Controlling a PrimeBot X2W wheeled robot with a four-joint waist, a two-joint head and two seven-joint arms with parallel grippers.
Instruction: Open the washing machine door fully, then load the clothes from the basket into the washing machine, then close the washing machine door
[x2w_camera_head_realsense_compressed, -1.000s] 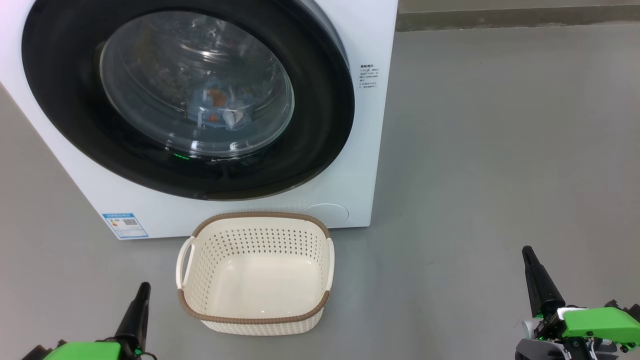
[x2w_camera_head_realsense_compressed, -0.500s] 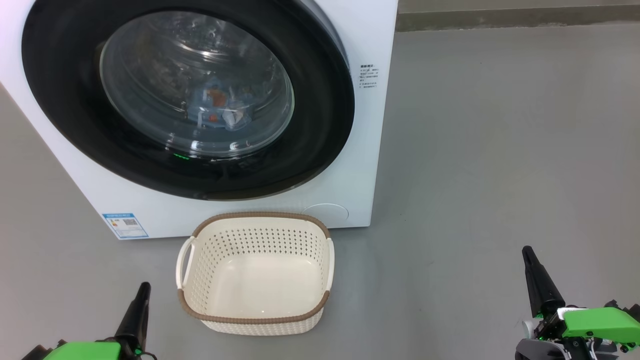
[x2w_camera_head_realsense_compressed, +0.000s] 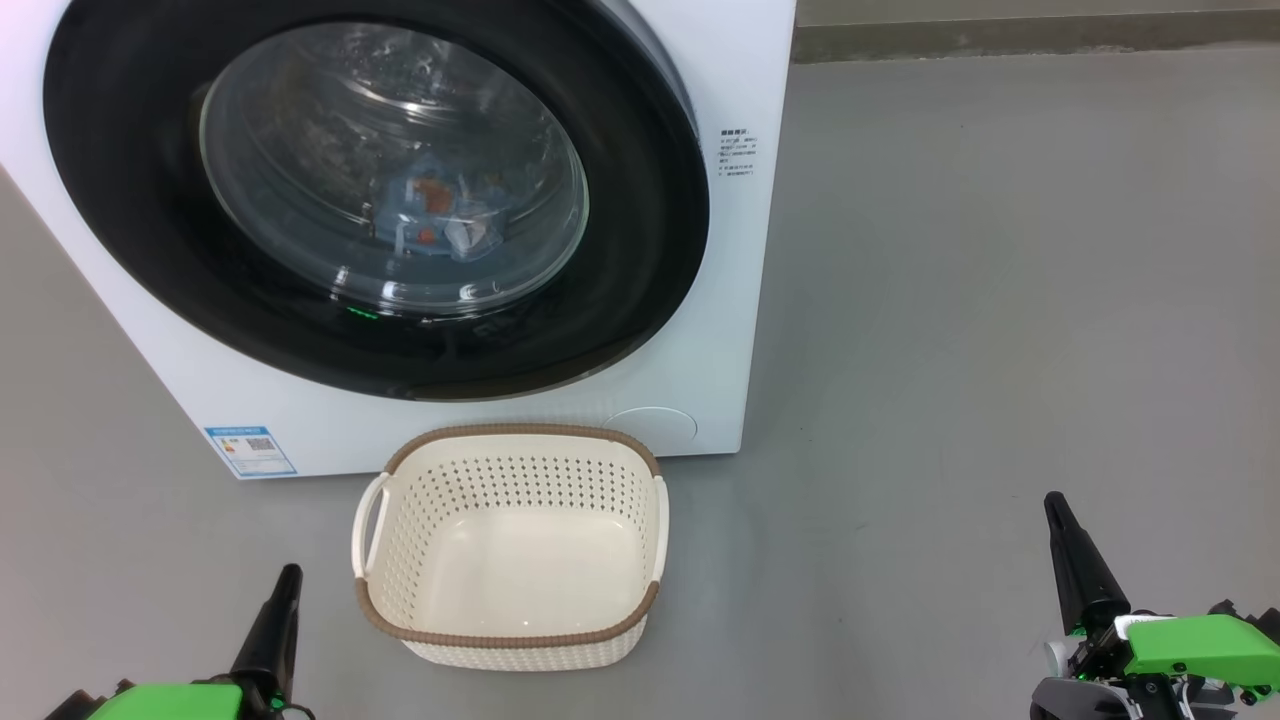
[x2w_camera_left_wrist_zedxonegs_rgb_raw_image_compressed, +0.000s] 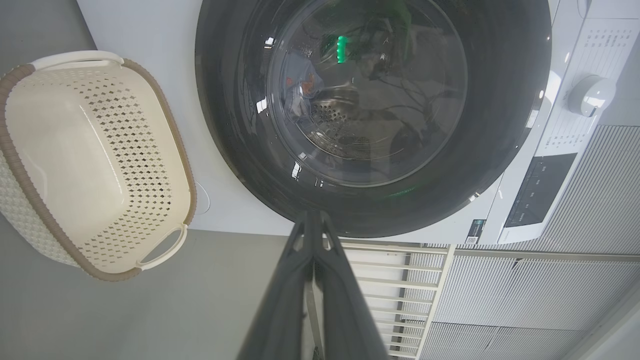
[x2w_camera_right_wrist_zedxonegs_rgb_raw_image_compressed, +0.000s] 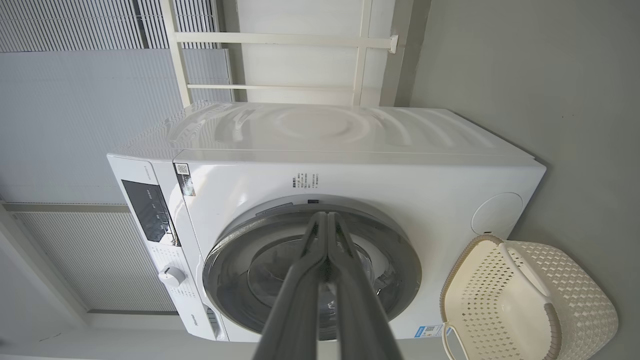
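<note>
1. Grey floor (x2w_camera_head_realsense_compressed: 1000, 300) is seen bearing one washer (x2w_camera_head_realsense_compressed: 745, 330) and one basket (x2w_camera_head_realsense_compressed: 512, 640), the basket set just before the washer's front.
2. One door (x2w_camera_head_realsense_compressed: 650, 220) is shut against the washer.
3. Clothes (x2w_camera_head_realsense_compressed: 432, 212) are seen behind its glass, perhaps two pieces, though they are blurred.
4. Two grippers are counted: the left gripper (x2w_camera_head_realsense_compressed: 289, 572) near the basket and the right gripper (x2w_camera_head_realsense_compressed: 1050, 498) well apart from it. Both are clenched, and nothing is grasped.

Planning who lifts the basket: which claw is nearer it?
Left. The left claw sits just left of the basket; the right claw is far off to its right.
</note>
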